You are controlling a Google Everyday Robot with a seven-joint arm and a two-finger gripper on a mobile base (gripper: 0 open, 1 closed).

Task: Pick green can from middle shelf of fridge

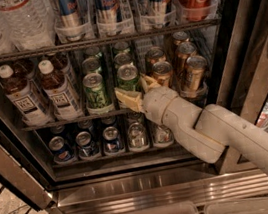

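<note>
We judge the approach done, the grasp unconfirmed and withdrawal outstanding: the gripper [139, 91], fingers closed, flanks the green can [128, 76], which stands on the middle shelf [50, 124] of the fridge [137, 189].

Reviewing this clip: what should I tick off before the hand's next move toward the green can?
1. Fridge open, shelves reachable: ok.
2. Green can upright at the front of its lane on the middle shelf: ok.
3. Hand at middle-shelf height, directly in front of that can: ok.
4. Hand aimed at the green can, not the gold cans to its right: ok.
5. Can secured in the hand: cannot tell.
</note>
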